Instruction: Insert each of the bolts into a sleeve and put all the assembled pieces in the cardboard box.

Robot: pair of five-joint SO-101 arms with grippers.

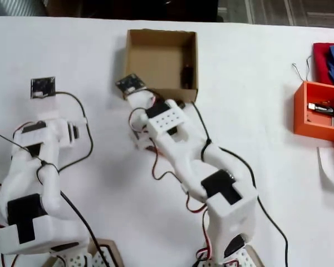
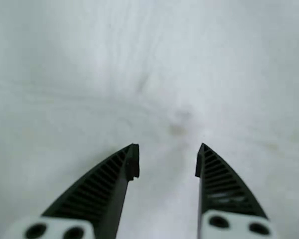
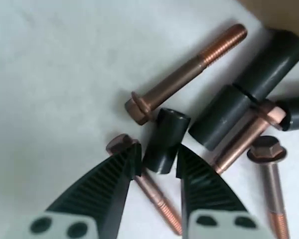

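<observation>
Right wrist view: the right arm's jaws stand narrowly parted, one on each side of the near end of the short black cylindrical sleeve, which lies on the white table. A firm clamp cannot be confirmed. A copper-coloured hex-flange bolt lies partly under one jaw, just beside the sleeve. A second copper-coloured bolt lies with its head just beside the sleeve's far end. Close squarely on the sleeve alone, since a pinched bolt shank would likely skew the grip. Lift straight before presenting the bore to a bolt. The brown cardboard box lies beyond the sleeve. The left arm's jaws stand wide over bare table, well apart from the sleeve.
</observation>
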